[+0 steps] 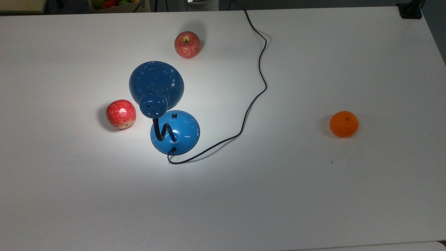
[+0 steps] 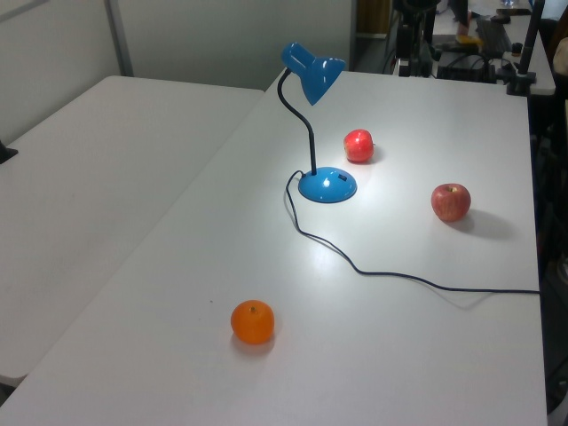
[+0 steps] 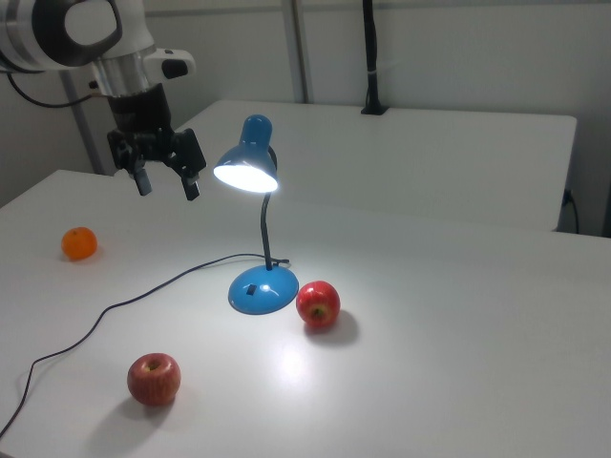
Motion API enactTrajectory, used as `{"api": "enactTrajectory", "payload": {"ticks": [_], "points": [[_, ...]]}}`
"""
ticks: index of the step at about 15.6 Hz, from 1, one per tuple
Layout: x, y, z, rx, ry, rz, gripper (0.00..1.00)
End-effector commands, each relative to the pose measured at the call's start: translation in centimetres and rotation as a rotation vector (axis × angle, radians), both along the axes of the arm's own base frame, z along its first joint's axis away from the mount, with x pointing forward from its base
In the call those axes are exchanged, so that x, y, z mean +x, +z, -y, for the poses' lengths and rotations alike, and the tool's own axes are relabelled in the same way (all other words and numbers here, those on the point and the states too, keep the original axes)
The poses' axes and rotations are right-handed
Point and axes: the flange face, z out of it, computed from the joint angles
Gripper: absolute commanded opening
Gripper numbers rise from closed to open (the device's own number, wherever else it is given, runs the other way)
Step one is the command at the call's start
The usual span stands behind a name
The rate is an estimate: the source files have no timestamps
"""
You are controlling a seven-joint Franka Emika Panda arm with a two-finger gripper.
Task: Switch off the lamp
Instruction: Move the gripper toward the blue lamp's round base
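The blue lamp point(image 1: 156, 83) stands left of centre on the white table in the top view, its dome shade over a round blue base point(image 1: 175, 132). A small black switch point(image 1: 174, 116) sits on the base. The bulb is lit and throws a bright patch on the table. In the right view the lamp point(image 3: 250, 167) glows, and my gripper point(image 3: 167, 186) hangs open in the air to the right view's left of the shade, well above the table. In the left view the lamp point(image 2: 312, 75) stands on its base point(image 2: 327, 185).
A black cord point(image 1: 259, 69) snakes from the base to the table's far edge. Two red apples point(image 1: 121, 114) point(image 1: 187, 44) lie near the lamp. An orange point(image 1: 344, 124) lies far to the top view's right. A second white table point(image 2: 98, 177) adjoins.
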Motion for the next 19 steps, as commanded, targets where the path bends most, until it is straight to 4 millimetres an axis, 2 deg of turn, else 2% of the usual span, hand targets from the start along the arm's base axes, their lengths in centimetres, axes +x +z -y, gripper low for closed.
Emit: {"api": "enactTrajectory", "payload": {"ticks": [1,12,14,15,16,17,19], "points": [[0.12,0.46,0.06,0.017,-0.019,-0.008,1.0],[0.31,0.13,0.12,0.018,-0.02,-0.013,1.0],[0.32,0.14,0.03,0.018,-0.018,-0.012,0.97],[0.31,0.13,0.04,0.018,-0.018,-0.013,0.93],[0.32,0.14,0.03,0.018,-0.018,-0.012,0.82],[0.39,0.01,0.01,0.02,-0.018,-0.012,0.69],[0.44,-0.01,-0.07,0.02,-0.014,-0.012,0.32]]}}
